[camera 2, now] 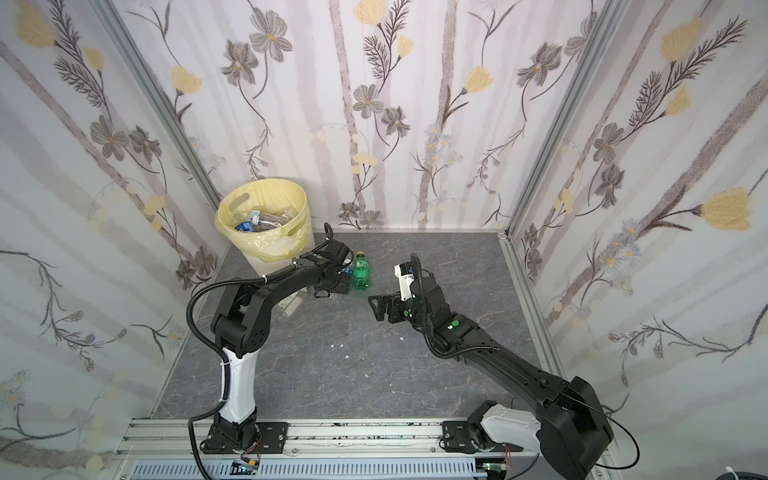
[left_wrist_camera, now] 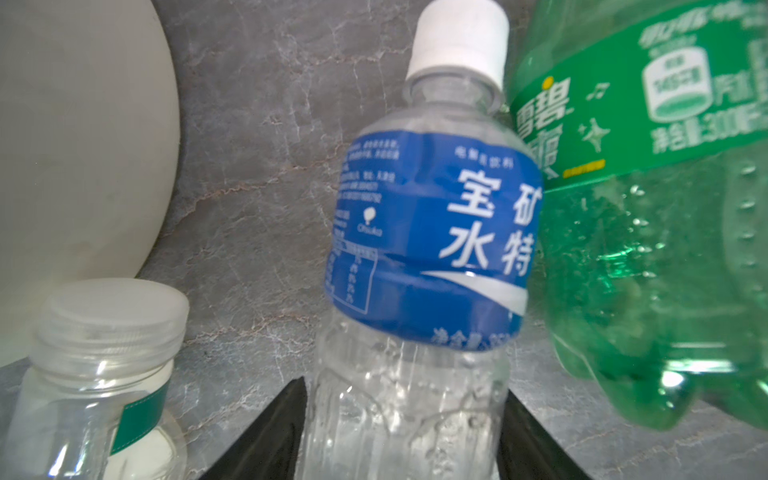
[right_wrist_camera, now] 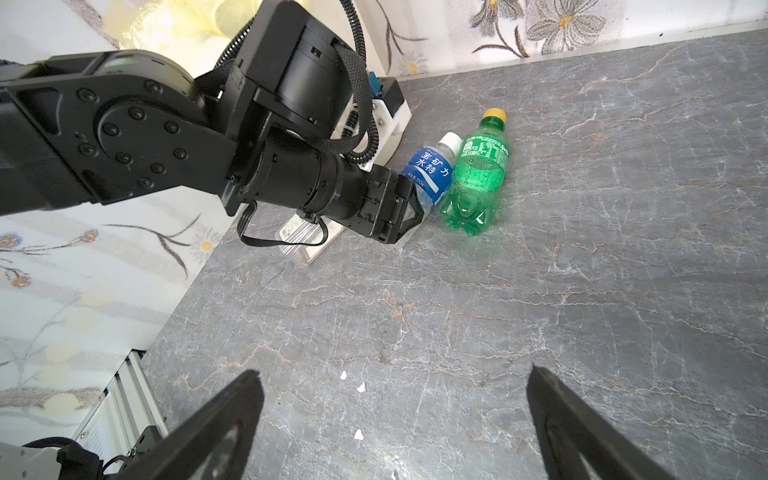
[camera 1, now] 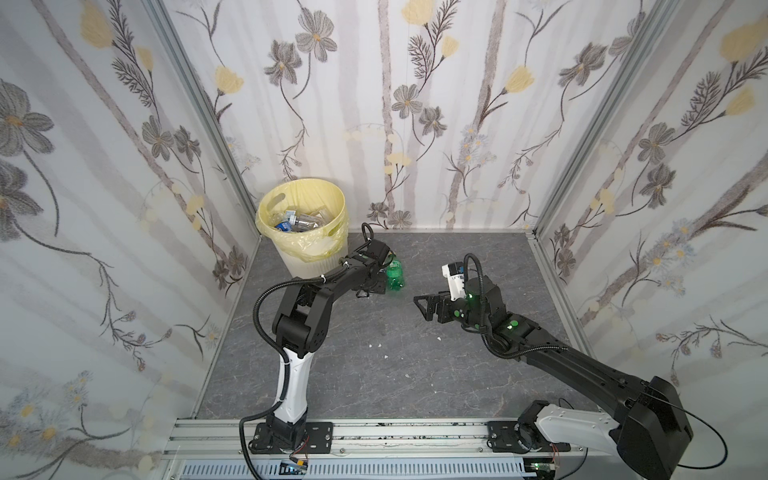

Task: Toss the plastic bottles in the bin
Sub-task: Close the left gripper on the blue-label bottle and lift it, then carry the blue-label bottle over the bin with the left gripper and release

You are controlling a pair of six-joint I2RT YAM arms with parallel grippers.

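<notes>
- I can barely see the blue-labelled bottle [right_wrist_camera: 430,172] in both top views, because the left arm covers it. The left wrist view shows it best.
- A clear wide-capped bottle [left_wrist_camera: 104,374] with a green label band is cut off at the edge of the left wrist view. It lies near the bin [camera 1: 311,266], partly under the left arm.
- The bin, lined with a yellow bag [camera 1: 266,224], holds a heap of clear bottles [camera 1: 297,222]. I can't count them.
- The green Sprite bottle [camera 1: 395,276] lies on the grey tabletop [right_wrist_camera: 582,270] near the bin's foot. It touches the blue-labelled bottle, which lies between it and the bin.
- The left gripper [right_wrist_camera: 411,199] has its fingers [left_wrist_camera: 278,432] close on both sides of the blue-labelled bottle's base. I cannot tell whether they are pinching it yet.
- The right gripper [right_wrist_camera: 395,372] is spread wide and holds nothing. It hangs farther from the bin than the Sprite bottle.
</notes>
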